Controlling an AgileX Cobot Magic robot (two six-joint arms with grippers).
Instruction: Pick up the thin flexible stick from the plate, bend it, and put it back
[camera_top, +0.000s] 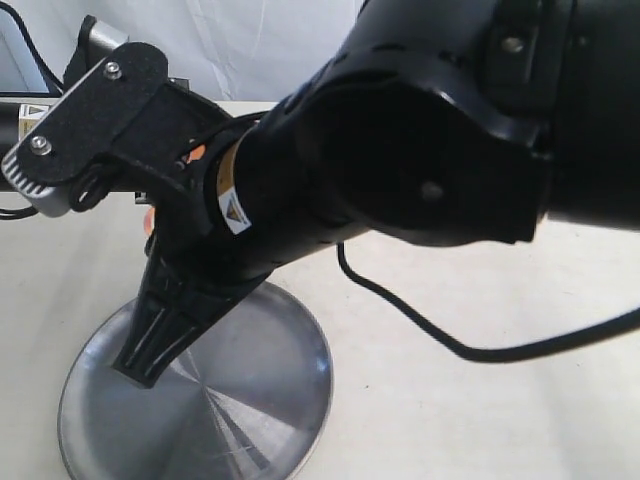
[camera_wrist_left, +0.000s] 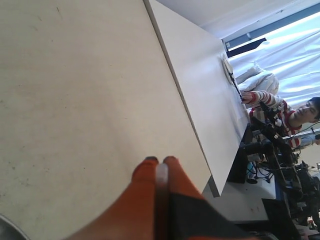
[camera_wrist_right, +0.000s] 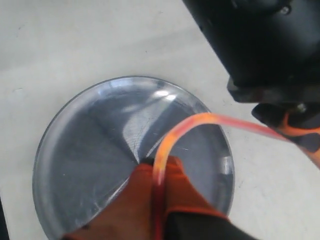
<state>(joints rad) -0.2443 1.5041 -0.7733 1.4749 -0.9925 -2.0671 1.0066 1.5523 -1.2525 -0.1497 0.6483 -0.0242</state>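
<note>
Stick (camera_wrist_right: 200, 119) arched over the plate (camera_wrist_right: 82, 150) because my right claw (camera_wrist_right: 160, 165) and left claw (camera_wrist_left: 161, 162) each clamped an end (pale tip (camera_wrist_left: 161, 176) in the left), forcing the bend.

The orange-padded right gripper (camera_wrist_right: 159, 164) pinches one end of the thin red-orange flexible stick (camera_wrist_right: 200, 119), which bends in an arch above the round shiny silver metal plate (camera_wrist_right: 85, 150) across to the left gripper (camera_wrist_right: 296, 135); pale bench (camera_wrist_right: 75, 40) surrounds the plate
</note>
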